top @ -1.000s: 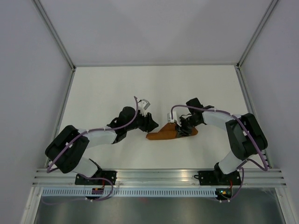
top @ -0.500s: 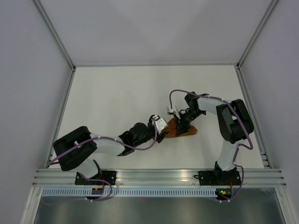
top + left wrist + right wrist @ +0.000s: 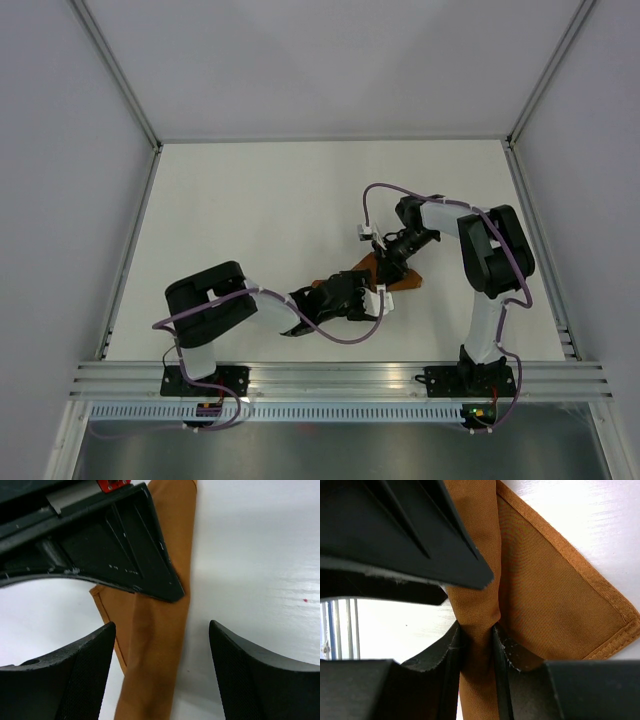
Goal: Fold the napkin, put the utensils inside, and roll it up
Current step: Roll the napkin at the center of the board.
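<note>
Black ribbed fingers (image 3: pixel 75 680) of the left hand (image 3: pixel 162 625) stand wide apart, one on each side of a narrow strip of the napkin (image 3: pixel 155 660), and neither pad touches the cloth: this hand is open and holds nothing. The napkin is gathered into a slim rust-orange band that lies on the white worktop (image 3: pixel 250 200) between the two arms, right of centre, with one flat hemmed corner spread beyond the band on the right. The right hand (image 3: pixel 476 630) is closed on a raised fold of the band, and the cloth is pinched tight between its two pads. No utensils show in any view; whether they lie inside the cloth cannot be told. Judged from the narrow band, folding is complete and the rolling step is in hand. The next move calls for the left hand to close on the strip it straddles, or to press it flat, while the right hand opens and lets go of the cloth. The main obstruction is crowding: each wrist view is half filled by the other hand's finger, so clearance is small. A lilac cable (image 3: pixel 385 192) loops above the right arm, and an aluminium rail (image 3: pixel 340 378) runs along the near edge.
</note>
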`<move>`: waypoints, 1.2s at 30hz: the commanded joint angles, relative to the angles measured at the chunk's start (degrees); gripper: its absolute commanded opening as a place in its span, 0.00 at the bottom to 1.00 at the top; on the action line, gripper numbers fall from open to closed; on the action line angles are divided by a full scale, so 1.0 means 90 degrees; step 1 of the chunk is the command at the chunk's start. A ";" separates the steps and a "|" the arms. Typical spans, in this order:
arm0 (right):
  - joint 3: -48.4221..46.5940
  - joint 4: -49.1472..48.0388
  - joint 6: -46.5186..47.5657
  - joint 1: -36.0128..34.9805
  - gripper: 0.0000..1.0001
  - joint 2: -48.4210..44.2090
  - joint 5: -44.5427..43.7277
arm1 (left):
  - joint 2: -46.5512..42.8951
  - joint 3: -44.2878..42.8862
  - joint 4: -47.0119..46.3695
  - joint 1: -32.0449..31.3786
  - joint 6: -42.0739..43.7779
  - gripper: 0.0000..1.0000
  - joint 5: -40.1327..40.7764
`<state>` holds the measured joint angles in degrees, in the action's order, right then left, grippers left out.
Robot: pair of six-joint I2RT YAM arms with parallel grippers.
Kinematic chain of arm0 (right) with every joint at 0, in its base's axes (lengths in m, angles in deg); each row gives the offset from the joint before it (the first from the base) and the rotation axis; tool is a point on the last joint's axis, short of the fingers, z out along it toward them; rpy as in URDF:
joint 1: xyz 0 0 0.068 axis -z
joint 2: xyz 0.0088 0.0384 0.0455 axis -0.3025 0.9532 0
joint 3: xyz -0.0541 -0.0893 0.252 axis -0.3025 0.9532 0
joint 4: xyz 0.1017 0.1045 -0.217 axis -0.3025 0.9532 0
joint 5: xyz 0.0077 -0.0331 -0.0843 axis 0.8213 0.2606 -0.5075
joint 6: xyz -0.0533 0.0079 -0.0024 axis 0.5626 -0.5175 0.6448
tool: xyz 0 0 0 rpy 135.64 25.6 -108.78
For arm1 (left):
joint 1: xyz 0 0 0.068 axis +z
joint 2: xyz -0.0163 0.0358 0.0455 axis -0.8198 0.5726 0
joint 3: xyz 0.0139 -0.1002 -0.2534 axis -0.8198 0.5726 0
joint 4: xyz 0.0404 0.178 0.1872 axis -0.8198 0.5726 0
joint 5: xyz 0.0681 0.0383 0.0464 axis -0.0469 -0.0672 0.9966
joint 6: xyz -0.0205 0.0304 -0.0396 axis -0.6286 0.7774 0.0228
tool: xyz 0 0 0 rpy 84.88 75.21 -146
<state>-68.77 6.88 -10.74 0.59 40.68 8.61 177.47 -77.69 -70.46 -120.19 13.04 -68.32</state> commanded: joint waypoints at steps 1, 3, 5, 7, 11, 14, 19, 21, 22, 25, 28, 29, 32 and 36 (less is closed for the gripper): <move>0.0093 0.0055 0.0306 -0.0033 0.26 0.0509 -0.0741 | 0.0186 -0.0389 0.0376 -0.0020 0.0728 0.80 0.0080; 0.0035 0.0113 0.0315 -0.0024 0.26 0.0558 -0.0731 | 0.0352 -0.0593 0.0649 -0.0030 0.0777 0.80 0.0148; -0.0005 0.0162 0.0315 -0.0023 0.26 0.0607 -0.0731 | 0.0421 -0.0682 0.0972 -0.0040 0.0835 0.79 0.0207; -0.0015 0.0163 0.0315 -0.0033 0.25 0.0627 -0.0721 | 0.0480 -0.0722 0.1177 -0.0030 0.0865 0.75 0.0197; -0.0054 0.0192 0.0306 -0.0023 0.26 0.0666 -0.0711 | 0.0567 -0.0771 0.1616 -0.0030 0.0738 0.61 0.0178; -0.0083 0.0211 0.0306 -0.0014 0.25 0.0685 -0.0711 | 0.0577 -0.0722 0.1793 -0.0030 0.0533 0.49 0.0139; -0.0112 0.0212 0.0286 -0.0014 0.25 0.0705 -0.0721 | 0.0636 -0.0751 0.2096 -0.0020 0.0250 0.32 0.0080; -0.0112 0.0211 0.0276 -0.0014 0.25 0.0676 -0.0702 | 0.0675 -0.0839 0.2319 -0.0020 0.0153 0.27 0.0022; -0.0103 0.0192 0.0247 -0.0004 0.27 0.0666 -0.0702 | 0.0685 -0.0868 0.2418 -0.0001 0.0036 0.22 -0.0085; -0.0034 0.0046 0.0130 -0.0004 0.34 0.0510 -0.0702 | 0.0714 -0.1083 0.2857 0.0048 -0.0247 0.13 -0.0426; 0.0053 -0.0120 -0.0016 0.0016 0.44 0.0227 -0.0692 | 0.0695 -0.1249 0.3180 0.0116 -0.0531 0.08 -0.0835; 0.0083 -0.0159 -0.0055 0.0025 0.46 0.0140 -0.0692 | 0.0685 -0.1307 0.3238 0.0136 -0.0590 0.08 -0.0944; 0.0161 -0.0296 -0.0172 0.0055 0.53 -0.0202 -0.0624 | 0.0626 -0.1415 0.3443 0.0273 -0.0931 0.07 -0.1374; 0.0093 -0.0325 -0.0329 0.0191 0.62 -0.0524 -0.0438 | 0.0646 -0.1620 0.3785 0.0419 -0.1234 0.04 -0.1862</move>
<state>-68.14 8.39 -13.64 1.03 38.38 7.08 180.90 -92.12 -47.31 -116.91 8.80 -77.21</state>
